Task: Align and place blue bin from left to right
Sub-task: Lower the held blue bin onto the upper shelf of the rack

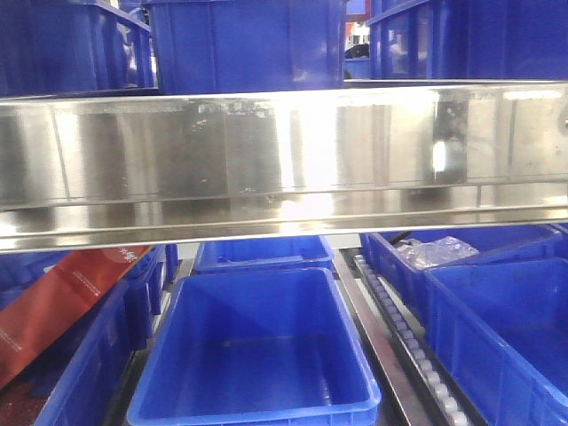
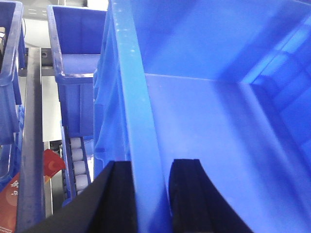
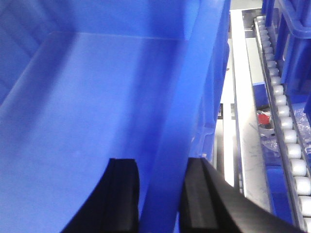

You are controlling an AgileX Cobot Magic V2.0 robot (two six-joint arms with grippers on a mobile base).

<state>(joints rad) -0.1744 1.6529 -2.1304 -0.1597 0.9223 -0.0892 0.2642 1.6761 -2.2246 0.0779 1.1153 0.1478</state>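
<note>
Right gripper (image 3: 159, 167) on blue bin (image 3: 87, 107) rim, steel roller rail (image 3: 286, 137) alongside

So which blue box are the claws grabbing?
The empty middle bin up on the steel shelf. The left claw pinches its left wall, the right claw its right wall; the neighbouring bins aren't held.
</note>
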